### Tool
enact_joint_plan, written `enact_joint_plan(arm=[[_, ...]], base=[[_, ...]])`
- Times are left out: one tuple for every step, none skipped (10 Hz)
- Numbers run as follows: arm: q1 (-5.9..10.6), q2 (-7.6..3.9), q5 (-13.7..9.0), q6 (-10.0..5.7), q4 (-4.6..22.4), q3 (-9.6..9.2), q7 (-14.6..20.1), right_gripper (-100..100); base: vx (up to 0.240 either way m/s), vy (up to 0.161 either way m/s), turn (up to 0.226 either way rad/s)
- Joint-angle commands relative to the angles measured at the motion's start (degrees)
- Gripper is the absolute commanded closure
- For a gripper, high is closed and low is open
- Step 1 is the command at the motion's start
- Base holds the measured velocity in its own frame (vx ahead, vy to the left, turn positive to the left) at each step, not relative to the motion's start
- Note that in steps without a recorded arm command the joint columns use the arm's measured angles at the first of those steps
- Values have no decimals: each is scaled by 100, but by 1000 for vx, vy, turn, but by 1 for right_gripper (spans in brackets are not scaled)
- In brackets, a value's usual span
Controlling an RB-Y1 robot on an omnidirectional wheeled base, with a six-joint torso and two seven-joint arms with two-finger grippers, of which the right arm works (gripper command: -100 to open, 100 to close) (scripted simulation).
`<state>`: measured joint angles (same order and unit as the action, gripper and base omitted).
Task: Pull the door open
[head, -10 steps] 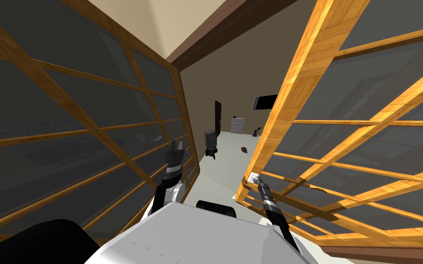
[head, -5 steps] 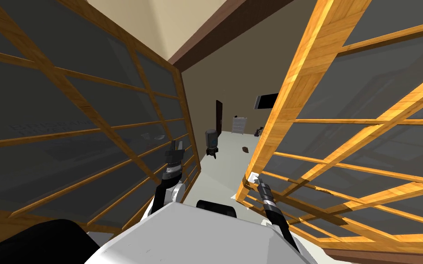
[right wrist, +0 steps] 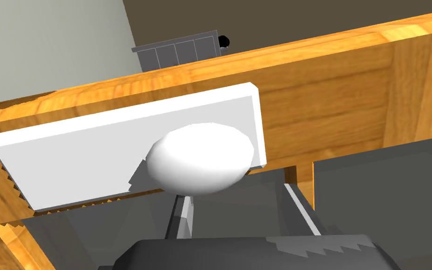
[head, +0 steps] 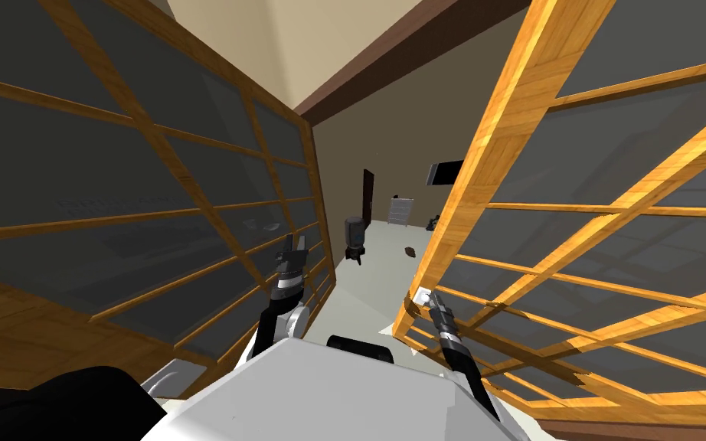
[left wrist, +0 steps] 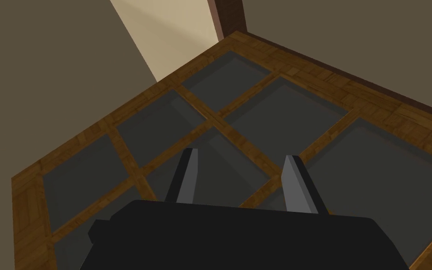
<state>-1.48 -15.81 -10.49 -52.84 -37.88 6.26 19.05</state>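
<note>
1. Door (head: 497, 153): orange-brown wood-grain frame with slim lattice bars and dark grey glass panes. A flat white rectangular plate (right wrist: 93, 140) sits on the edge stile. A smooth white oval knob (right wrist: 200, 158) projects from the plate.
2. Second lattice panel (head: 152, 145): darker brown wood with the same grey panes, standing on the left.
3. Room: a pale floor (head: 378, 283) runs between the two panels. The walls are brown. A white drawer unit (head: 400, 210) and a dark cylindrical object (head: 354, 236) stand farther off.
4. Right gripper (right wrist: 234, 191): fingers spread. The knob lies at the fingertips, covering one tip, with the other tip just beside its lower edge. Whether they touch cannot be told.
5. Left gripper (left wrist: 240, 154): fingers spread, facing the left panel's panes, well apart from the knob.
</note>
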Motion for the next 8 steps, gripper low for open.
enact_joint_plan(arm=[[14, 82, -87, 18, 4, -68, 278, -100], [34, 109, -173, 29, 1, -84, 432, -100], [34, 109, -173, 29, 1, -84, 483, -100], [54, 135, -259, 40, -1, -100, 687, -100], [78, 166, -359, 53, -4, -118, 849, -100], [78, 166, -359, 53, -4, -118, 912, -100], [101, 197, -458, 65, -7, -136, 1133, -100], [128, 231, -568, 80, -10, -156, 1280, -100]], base=[[-97, -8, 95], [-96, 0, 77], [-57, 7, 29], [-39, 9, 54], [-70, 5, 84], [-63, -3, 30], [-63, -11, 50], [-76, -16, 101]])
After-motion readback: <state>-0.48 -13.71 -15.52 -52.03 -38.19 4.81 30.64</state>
